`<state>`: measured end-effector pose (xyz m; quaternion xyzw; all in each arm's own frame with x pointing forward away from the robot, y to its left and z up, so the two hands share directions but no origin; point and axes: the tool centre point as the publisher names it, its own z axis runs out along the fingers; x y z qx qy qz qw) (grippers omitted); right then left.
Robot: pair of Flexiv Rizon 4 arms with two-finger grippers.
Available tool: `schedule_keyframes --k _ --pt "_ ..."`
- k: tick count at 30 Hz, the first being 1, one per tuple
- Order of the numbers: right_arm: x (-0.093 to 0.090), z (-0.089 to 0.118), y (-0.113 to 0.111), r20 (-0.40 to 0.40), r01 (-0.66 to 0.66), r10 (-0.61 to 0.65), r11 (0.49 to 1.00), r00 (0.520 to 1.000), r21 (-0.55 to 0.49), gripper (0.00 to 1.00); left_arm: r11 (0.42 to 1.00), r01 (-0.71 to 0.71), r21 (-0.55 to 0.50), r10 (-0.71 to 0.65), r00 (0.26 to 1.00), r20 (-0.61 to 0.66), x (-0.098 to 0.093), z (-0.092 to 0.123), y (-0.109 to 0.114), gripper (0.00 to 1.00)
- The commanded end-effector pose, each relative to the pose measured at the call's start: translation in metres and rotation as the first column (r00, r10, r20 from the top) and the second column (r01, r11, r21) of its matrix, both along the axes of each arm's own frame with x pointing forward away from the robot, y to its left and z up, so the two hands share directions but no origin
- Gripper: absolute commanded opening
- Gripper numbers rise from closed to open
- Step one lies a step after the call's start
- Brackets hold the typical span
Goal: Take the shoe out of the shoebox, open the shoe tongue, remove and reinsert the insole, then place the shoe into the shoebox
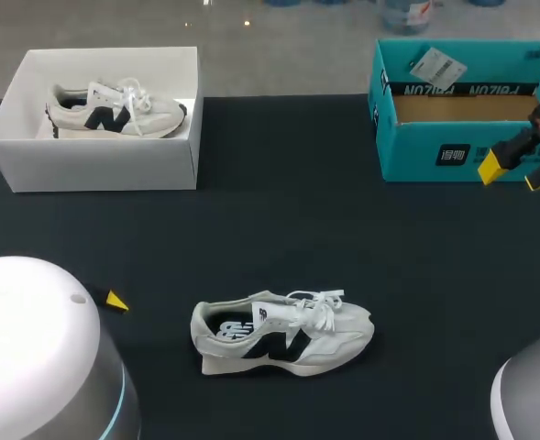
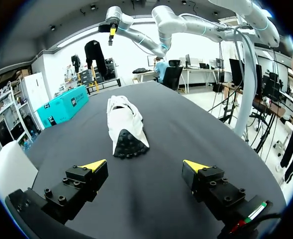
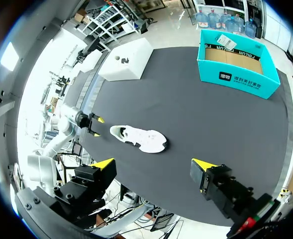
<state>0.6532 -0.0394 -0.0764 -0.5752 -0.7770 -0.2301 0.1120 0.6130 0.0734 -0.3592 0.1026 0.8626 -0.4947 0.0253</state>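
matt black cloth table [image 1: 279, 229], white cardboard shoebox [image 1: 95, 160], fabric shoe [image 1: 283, 335]

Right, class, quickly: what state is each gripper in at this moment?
Left gripper: open, holding nothing.
Right gripper: open, holding nothing.

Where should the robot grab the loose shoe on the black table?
Probably at the heel rim, coming from the left arm's side. The shoe sits on its sole with its heel toward the open left gripper, and the open mouth lets one finger go inside, one outside.
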Motion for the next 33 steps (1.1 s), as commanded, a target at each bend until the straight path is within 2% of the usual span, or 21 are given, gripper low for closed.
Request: schedule_keyframes --k 1,14,20,33 --pt "0.003 0.000 0.001 -0.005 -0.002 0.002 1.000 1.000 -0.002 1.00 1.000 -0.002 0.007 0.002 1.000 -0.008 0.000 -0.001 -0.002 1.00" --pt "0.003 0.000 0.001 -0.005 -0.002 0.002 1.000 1.000 -0.002 1.00 1.000 -0.007 0.017 0.007 1.000 0.002 0.000 -0.002 -0.001 1.00" --pt "0.003 0.000 0.001 -0.005 -0.002 0.002 1.000 1.000 -0.002 1.00 0.998 -0.056 -0.039 0.056 0.998 -0.003 0.009 -0.008 -0.001 1.00" --pt "0.003 0.000 0.001 -0.005 -0.002 0.002 1.000 1.000 -0.002 1.00 0.991 -0.085 -0.101 0.082 0.996 -0.036 0.005 -0.026 -0.044 1.00"
